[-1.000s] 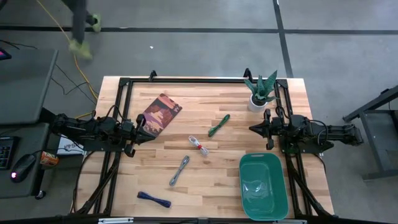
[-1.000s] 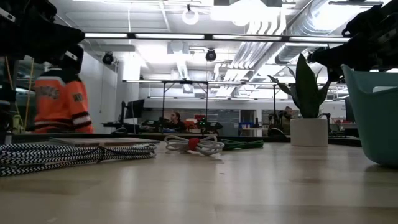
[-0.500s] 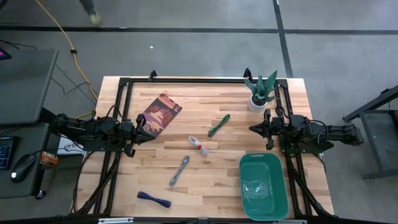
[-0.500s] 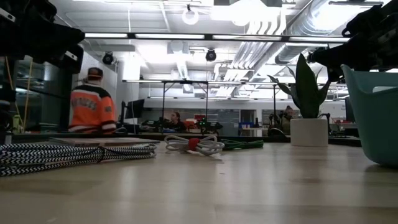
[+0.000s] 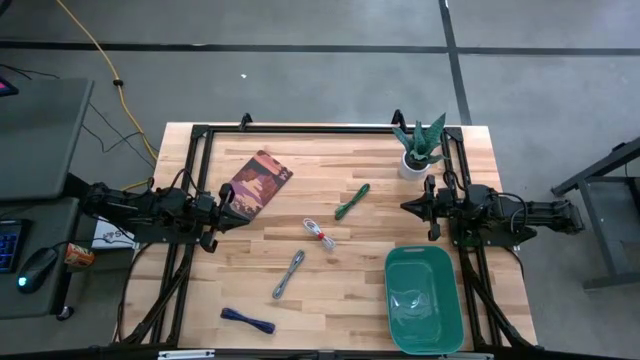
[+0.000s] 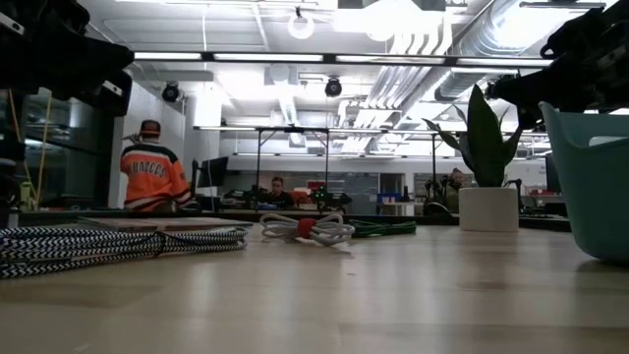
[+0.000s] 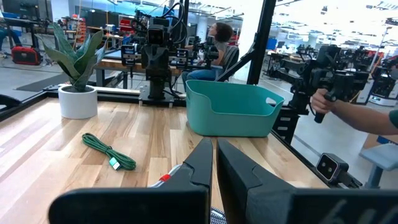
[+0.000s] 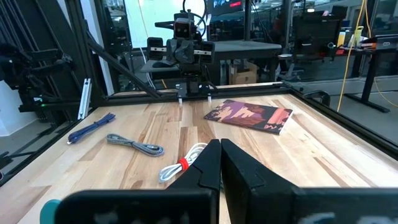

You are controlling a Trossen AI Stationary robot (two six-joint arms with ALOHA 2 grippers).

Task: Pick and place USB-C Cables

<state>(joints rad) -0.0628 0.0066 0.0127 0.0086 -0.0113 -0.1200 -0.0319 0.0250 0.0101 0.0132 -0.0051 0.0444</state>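
Four cable bundles lie flat on the wooden table: the green one (image 5: 351, 201) toward the far side, the white-and-red one (image 5: 319, 235) at the middle, the silver-grey one (image 5: 288, 274) nearer, and the dark blue one (image 5: 247, 320) close to the near edge. My left gripper (image 5: 234, 211) waits shut above the table's left side, by the brown-red booklet (image 5: 258, 182). My right gripper (image 5: 405, 207) waits shut on the right, above the table between the plant and the bin. Both wrist views, left (image 7: 214, 163) and right (image 8: 220, 163), show the fingers closed together.
A teal bin (image 5: 423, 298) stands at the near right corner. A potted plant in a white pot (image 5: 416, 150) stands at the far right. A black frame (image 5: 300, 128) runs around the table. In the low view a person in an orange jersey (image 6: 152, 178) stands far off in the room.
Both arms and all cables have kept still. Only the person in the orange jersey has walked away into the room behind the table.
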